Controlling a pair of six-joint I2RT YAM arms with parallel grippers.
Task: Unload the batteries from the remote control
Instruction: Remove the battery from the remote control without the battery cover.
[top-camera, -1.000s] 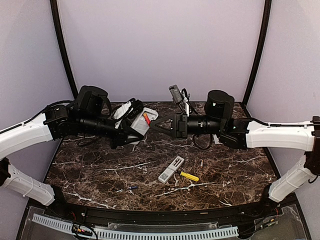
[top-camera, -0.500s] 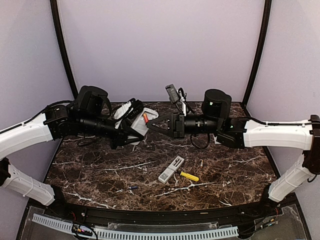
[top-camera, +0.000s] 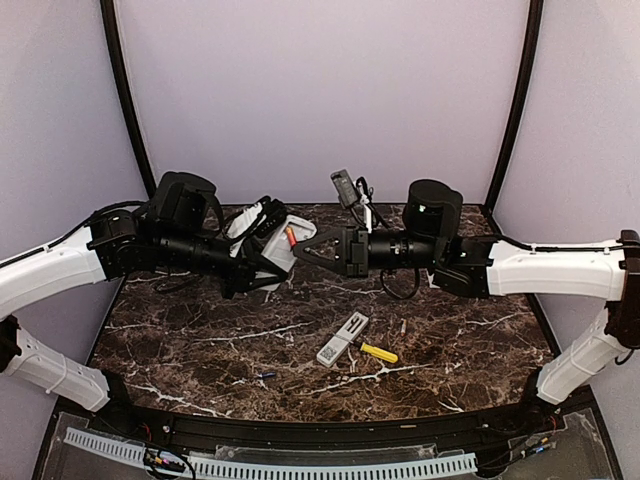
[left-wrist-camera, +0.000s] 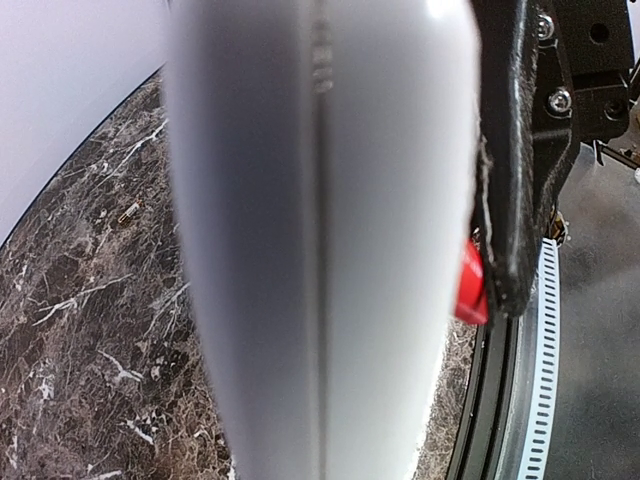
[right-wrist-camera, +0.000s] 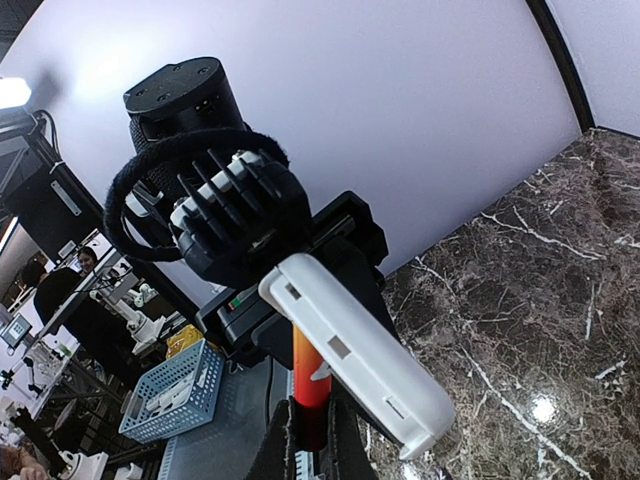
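1. Above the far side of the dark marble table (top-camera: 200, 340), we see the left gripper (top-camera: 268, 248) clamped on one white plastic remote control (top-camera: 284, 246).
2. The right gripper (top-camera: 299, 248) has slid left since a second ago, its jaws now pinched on one red cylindrical battery (right-wrist-camera: 311, 375) in the remote.
3. Mid-table we count one grey rectangular panel (top-camera: 341, 338) and one yellow-handled screwdriver (top-camera: 378, 352).
4. One small dark battery (top-camera: 265, 376) lies near the front edge.

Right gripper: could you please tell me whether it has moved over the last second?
Yes: the right gripper has shifted slightly left, judged against the screwdriver lying on the table.
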